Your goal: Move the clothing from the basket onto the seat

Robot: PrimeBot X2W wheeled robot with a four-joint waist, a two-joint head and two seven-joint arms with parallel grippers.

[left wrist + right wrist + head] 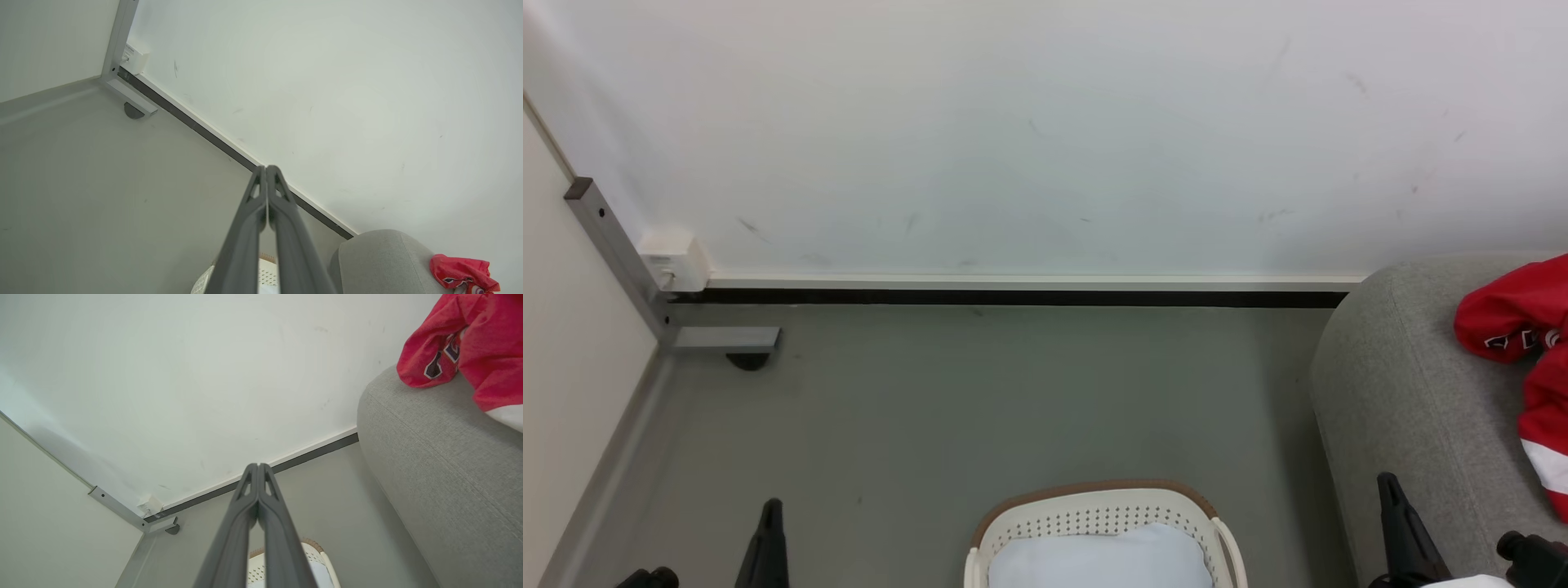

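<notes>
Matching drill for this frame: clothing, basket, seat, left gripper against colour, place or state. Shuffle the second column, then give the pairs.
1. clothing
2. basket
3. seat
4. left gripper

a. fingers closed together, holding nothing
b. red, lying on the upholstery
c. cream with a brown rim, holds a pale pad
d. light grey, to the basket's right in the head view

Pairs: 1-b, 2-c, 3-d, 4-a
</notes>
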